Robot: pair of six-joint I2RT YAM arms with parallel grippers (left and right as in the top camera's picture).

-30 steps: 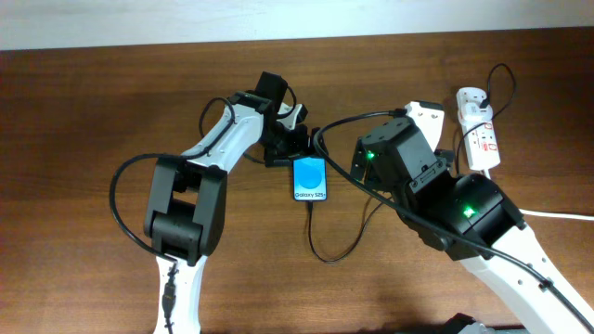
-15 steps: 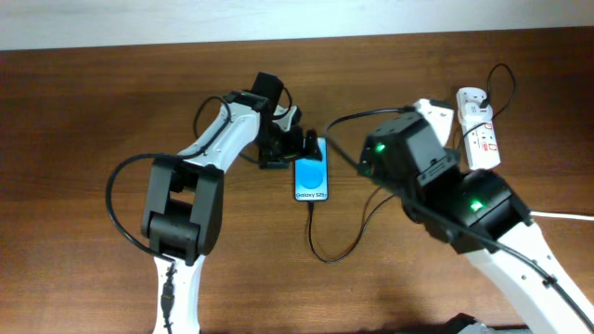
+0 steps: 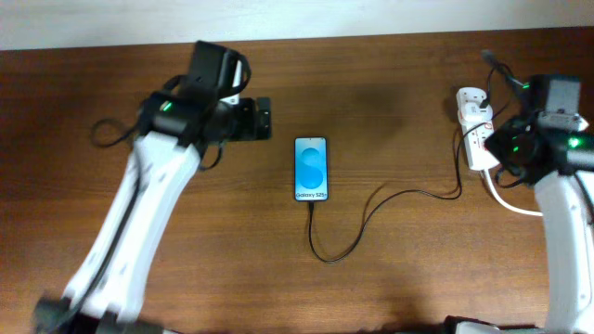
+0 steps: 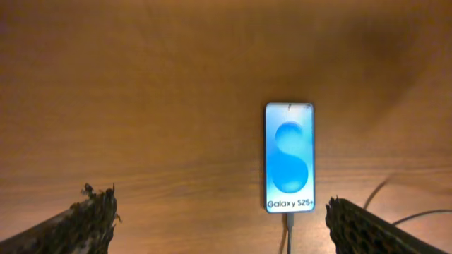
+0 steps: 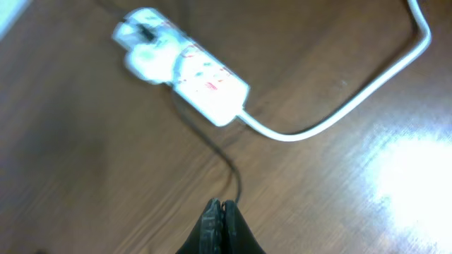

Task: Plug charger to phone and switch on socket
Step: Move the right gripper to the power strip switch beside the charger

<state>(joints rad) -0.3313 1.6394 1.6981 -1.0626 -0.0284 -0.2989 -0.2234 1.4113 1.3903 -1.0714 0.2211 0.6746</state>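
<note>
Brown wood table (image 3: 390,83) is meeting a pale wall (image 3: 93,19) (far edge). Both arms are clearing off the phone (image 3: 311,170); left gripper (image 4: 222,208) gaping, right gripper (image 5: 220,212) pinched together near socket (image 5: 191,77).

Brown wooden table (image 3: 390,93), pale wall (image 3: 93,19)

Mid-bench (image 3: 390,83): phone (image 3: 311,170), flat, lengthwise front to back. From its near end: charger (image 3: 408,192), looped forward, then off rightward to the socket (image 3: 480,139) by the right edge. On the socket's far end: a plug adapter (image 3: 471,97). From its near end: thick cord (image 5: 279,135), off right.
</note>
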